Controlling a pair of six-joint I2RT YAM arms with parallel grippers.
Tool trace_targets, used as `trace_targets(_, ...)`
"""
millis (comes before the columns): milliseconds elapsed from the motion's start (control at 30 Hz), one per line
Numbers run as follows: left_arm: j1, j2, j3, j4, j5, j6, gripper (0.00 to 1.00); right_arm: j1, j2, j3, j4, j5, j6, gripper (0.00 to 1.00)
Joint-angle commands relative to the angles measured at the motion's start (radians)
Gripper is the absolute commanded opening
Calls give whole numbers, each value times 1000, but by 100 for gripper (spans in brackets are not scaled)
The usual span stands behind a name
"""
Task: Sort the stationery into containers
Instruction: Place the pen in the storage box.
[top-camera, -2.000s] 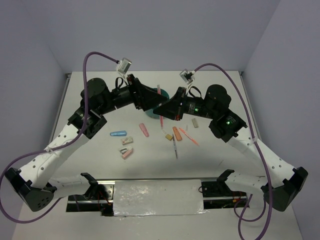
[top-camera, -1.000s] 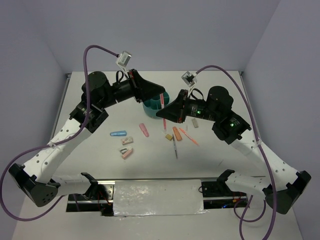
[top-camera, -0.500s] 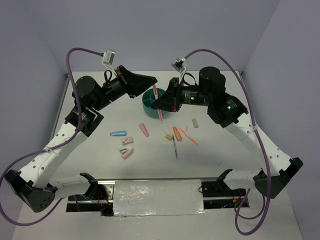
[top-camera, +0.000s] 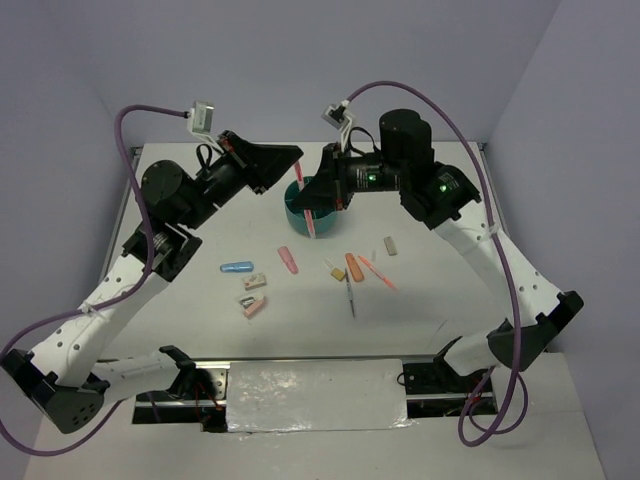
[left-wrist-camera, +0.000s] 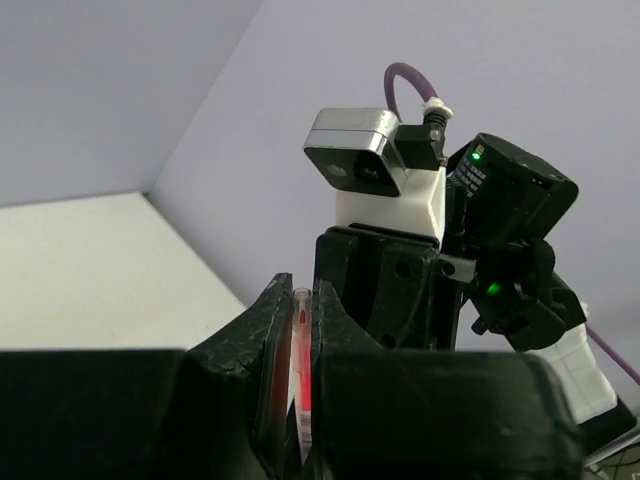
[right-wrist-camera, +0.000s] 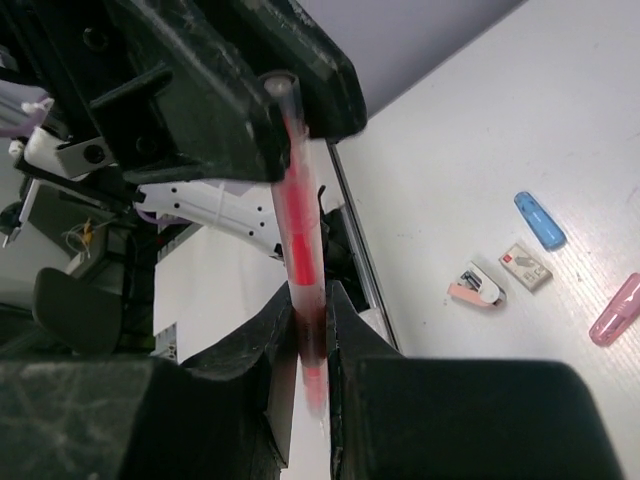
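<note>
Left gripper (left-wrist-camera: 300, 320) clamped on the upper end of 1 pink pen (right-wrist-camera: 298, 210); right gripper (right-wrist-camera: 308, 320) clamped lower on the same pen, both above the teal tub (top-camera: 291, 203). Pen tilted, lower tip toward tub's near rim. Risk: both arms pulling together could bend it, and a mistimed release could drop it outside the tub. Count: 1 tub; 3 pens, with 2 loose pens (top-camera: 349, 295) on tub's near side; 3 capsules (top-camera: 236, 267); roughly 5 little blocks (top-camera: 255, 282), hard to separate.

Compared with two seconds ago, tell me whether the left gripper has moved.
Yes. The left gripper has moved up the top view: it covered the teal tub then and is now over its far rim.
</note>
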Motion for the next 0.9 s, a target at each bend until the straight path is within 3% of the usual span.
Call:
trace_targets(0, -90, 50, 48, -223, 317, 49, 0, -19, -18, -107, 375, 90, 51, 0)
trace_targets(167, -92, 126, 171, -228, 401, 88, 0, 33, -31, -193, 372, 81, 21, 0)
trace_targets(400, -92, 117, 184, -252, 385, 114, 3, 31, -58, -265, 367, 135, 2, 0)
trace_targets(433, -92, 113, 188, -287, 359, 132, 10, 30, -64, -276, 363, 164, -7, 0)
trace_targets(467, -93, 110, 197, -315, 282, 141, 26, 24, -69, -314, 367, 176, -7, 0)
trace_targets(500, -90, 104, 220, -380, 225, 152, 34, 22, -81, -340, 387, 184, 1, 0)
trace_targets(533, -90, 104, 234, -413, 96, 152, 57, 17, -86, -366, 407, 194, 4, 0)
trace_targets(633, -76, 123, 326, -578, -118, 119, 99, 17, -101, -471, 455, 246, -4, 0)
trace_targets(767, 9, 204, 528, -876, -448, 17, 99, 1, -75, -532, 464, 427, -53, 0)
trace_targets(867, 85, 262, 639, -1075, -508, -44, 99, -2, -51, -566, 519, 622, -97, 0)
